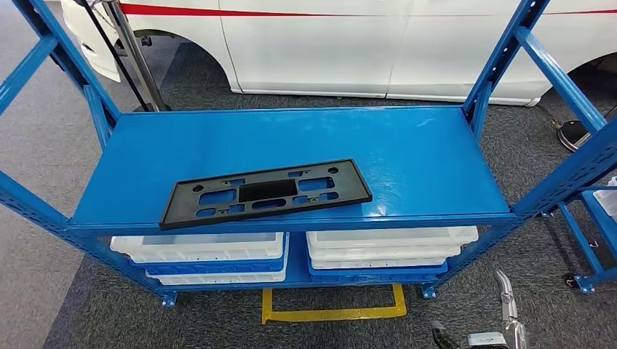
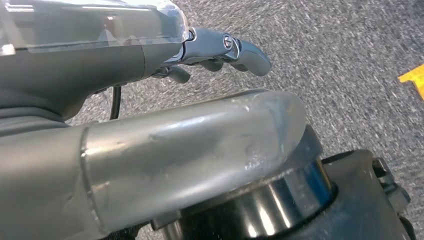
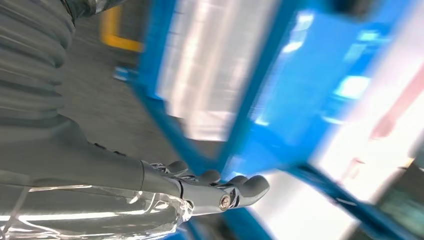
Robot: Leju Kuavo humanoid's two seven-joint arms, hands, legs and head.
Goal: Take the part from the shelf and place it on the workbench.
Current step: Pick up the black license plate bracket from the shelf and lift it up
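Right robot hand (image 1: 502,320) low at shelf front, fingers apart, holding nothing; left robot hand (image 2: 220,50) hangs empty. Flat black perforated plastic plate (image 1: 265,193) lies on blue steel shelf (image 1: 436,153), long axis crosswise, up-left of the right hand.

bright even light | glare on shelf (image 1: 407,156) | right wrist view blurred

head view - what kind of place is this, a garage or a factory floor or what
Probably a car plant or workshop: a white car body stands behind a blue steel shelf holding a black plastic part, with stacked parts trays underneath.
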